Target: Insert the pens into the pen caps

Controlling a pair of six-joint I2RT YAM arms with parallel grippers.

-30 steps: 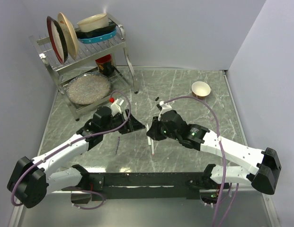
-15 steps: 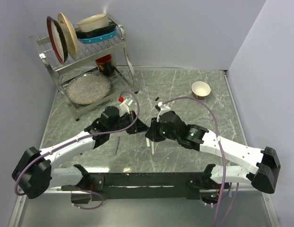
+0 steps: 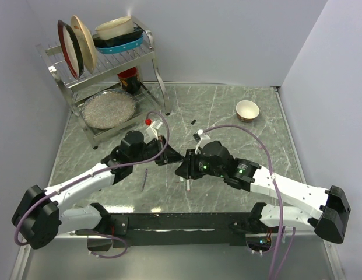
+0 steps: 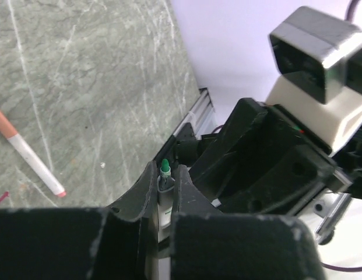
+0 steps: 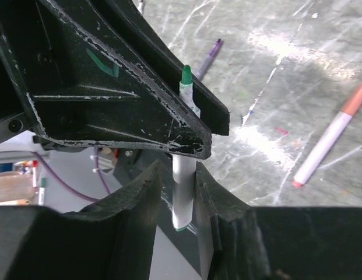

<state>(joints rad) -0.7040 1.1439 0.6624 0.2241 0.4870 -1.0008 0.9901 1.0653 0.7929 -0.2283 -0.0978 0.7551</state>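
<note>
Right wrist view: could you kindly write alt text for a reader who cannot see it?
A green-tipped white pen stands inside the right pincer, while the left pincer clamps it below the tip. Behind, an orange-ended pen and a purple pen lie on the marbled table.

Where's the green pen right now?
The green pen is mid-table in the top view, clamped in the left gripper, barrel between the fingers of the right gripper.

Dishes on a green marbled table [image 3: 218, 108]
Metal dish rack [image 3: 125, 57] at far left holds upright plates [image 3: 74, 45]; a small bowl [image 3: 247, 109] stands apart, far right.
</note>
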